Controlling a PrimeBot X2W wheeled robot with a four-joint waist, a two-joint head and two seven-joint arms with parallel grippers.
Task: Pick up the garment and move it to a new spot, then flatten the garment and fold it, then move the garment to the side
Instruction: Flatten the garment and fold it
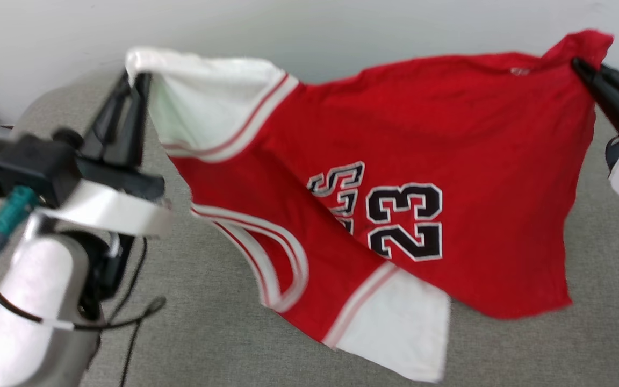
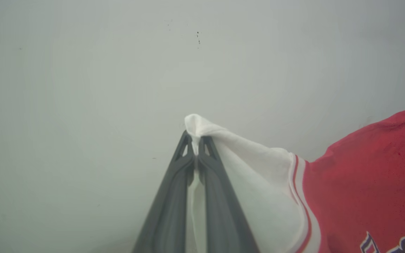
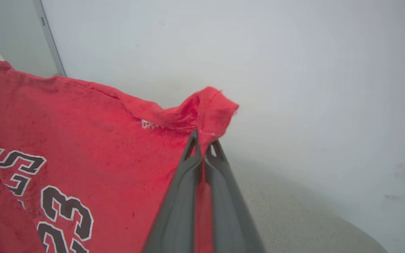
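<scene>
A red garment [image 1: 395, 177] with white sleeves hangs in the air between two robot arms, above a grey cloth-covered surface [image 1: 207, 333] and in front of a pale wall [image 1: 299, 27]. The left gripper [image 2: 197, 137] has its jaws pressed together on the tip of one white sleeve [image 1: 207, 102], with a pinch of white fabric poking out past the fingertips. The right gripper [image 3: 204, 140] has its jaws closed just as tightly on a bunched red corner of the hem [image 1: 589, 43]. The cloth between the two holds is pulled into a sagging span, with the black number 23 [image 1: 403, 220] facing the head camera. The other white sleeve [image 1: 401, 328] droops lowest, and whether it brushes the surface cannot be told. The pick-up looks done, since the shirt is off the surface and held at two points well apart. The shirt appears to be in the carrying or spreading stage, so the move to a new spot is not finished. The shirt is not yet laid flat, shows no deliberate fold, and has not been set to the side. The lengthwise hold, sleeve on one side and hem on the other, suggests the grip may need changing before the shirt can be laid down square.
</scene>
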